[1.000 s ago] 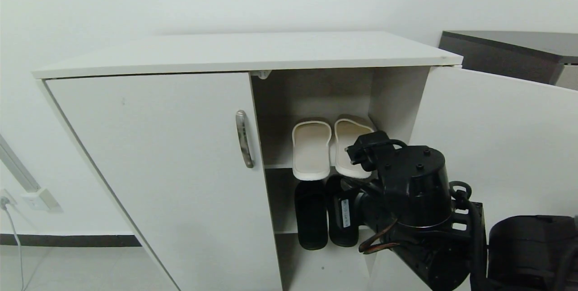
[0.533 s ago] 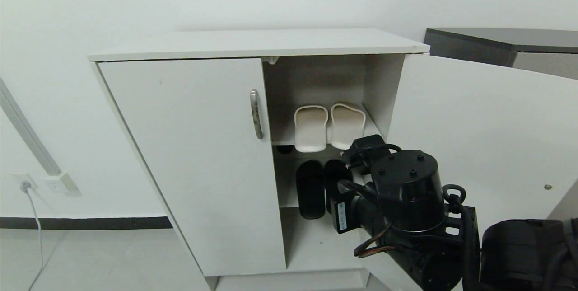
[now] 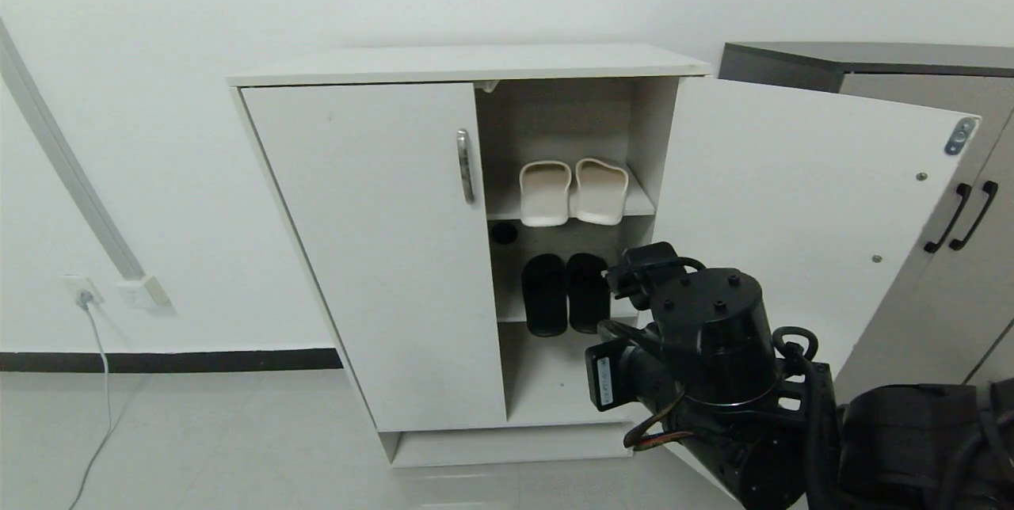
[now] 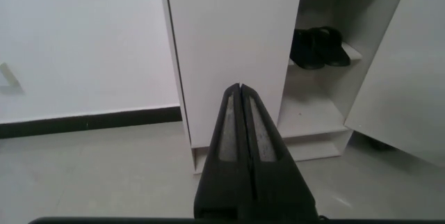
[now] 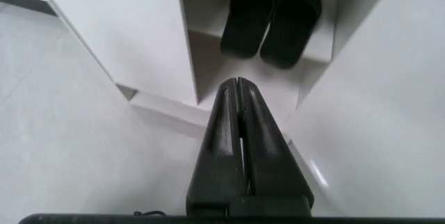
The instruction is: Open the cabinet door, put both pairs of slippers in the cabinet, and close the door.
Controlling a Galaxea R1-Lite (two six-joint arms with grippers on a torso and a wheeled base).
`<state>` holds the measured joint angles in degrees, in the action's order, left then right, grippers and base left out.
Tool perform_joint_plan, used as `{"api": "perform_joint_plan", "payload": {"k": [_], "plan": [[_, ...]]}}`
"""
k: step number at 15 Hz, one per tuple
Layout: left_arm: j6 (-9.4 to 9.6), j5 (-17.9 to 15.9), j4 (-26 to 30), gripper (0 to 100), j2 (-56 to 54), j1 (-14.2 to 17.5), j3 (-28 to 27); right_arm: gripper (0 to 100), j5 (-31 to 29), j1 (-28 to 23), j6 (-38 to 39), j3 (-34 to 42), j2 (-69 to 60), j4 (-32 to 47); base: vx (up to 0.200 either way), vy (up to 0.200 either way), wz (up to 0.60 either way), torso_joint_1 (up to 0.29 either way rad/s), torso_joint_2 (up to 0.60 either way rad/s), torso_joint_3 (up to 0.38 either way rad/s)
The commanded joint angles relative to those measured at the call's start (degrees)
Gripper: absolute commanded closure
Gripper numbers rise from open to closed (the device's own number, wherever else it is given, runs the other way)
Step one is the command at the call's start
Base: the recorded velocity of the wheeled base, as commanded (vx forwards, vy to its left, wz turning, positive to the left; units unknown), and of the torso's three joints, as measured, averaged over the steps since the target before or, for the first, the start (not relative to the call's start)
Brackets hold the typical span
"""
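Head view, left to right: a wall socket (image 3: 79,287) with a cable hanging down to the tiled floor (image 3: 198,439); the white cabinet (image 3: 467,62), whose left door (image 3: 380,256) is closed and bears a metal handle (image 3: 466,166) at its inner edge; the open compartment, with the pair of white slippers (image 3: 570,192) side by side on the upper shelf and the pair of black slippers (image 3: 566,292) side by side on the shelf below; the right door (image 3: 792,201), swung wide open; a grey cabinet (image 3: 935,272) with two black handles just beyond it. Left pincer (image 4: 240,88): fingers pressed flat together, gripping nothing, pointing toward the foot of the left door. Right pincer (image 5: 238,83): likewise closed and empty, held before the open compartment, apart from the black slippers, with the right door beside it
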<state>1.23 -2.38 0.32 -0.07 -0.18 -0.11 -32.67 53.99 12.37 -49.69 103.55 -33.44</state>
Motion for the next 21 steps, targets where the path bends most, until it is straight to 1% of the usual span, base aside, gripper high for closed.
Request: {"api": "perform_joint_plan", "payload": {"k": [1, 16, 18, 21], "plan": [[0.00, 0.00, 0.03, 100, 0.07, 0.01, -0.07, 100, 0.15, -0.55, -0.07, 0.91, 0.52, -0.05, 0.000, 0.000, 0.00, 0.000, 0.00, 0.000], [0.00, 0.00, 0.03, 100, 0.07, 0.01, 0.02, 100, 0.06, -0.38, -0.42, 2.14, 0.43, 0.30, 0.000, 0.000, 0.00, 0.000, 0.00, 0.000], [0.00, 0.00, 0.03, 100, 0.07, 0.01, 0.02, 100, 0.06, -0.38, -0.42, 2.14, 0.43, 0.30, 0.000, 0.000, 0.00, 0.014, -0.16, -0.212], [0.00, 0.00, 0.03, 100, 0.07, 0.01, 0.02, 100, 0.06, -0.38, -0.42, 2.14, 0.52, 0.30, 0.000, 0.000, 0.00, 0.038, -0.42, -0.344]]}}
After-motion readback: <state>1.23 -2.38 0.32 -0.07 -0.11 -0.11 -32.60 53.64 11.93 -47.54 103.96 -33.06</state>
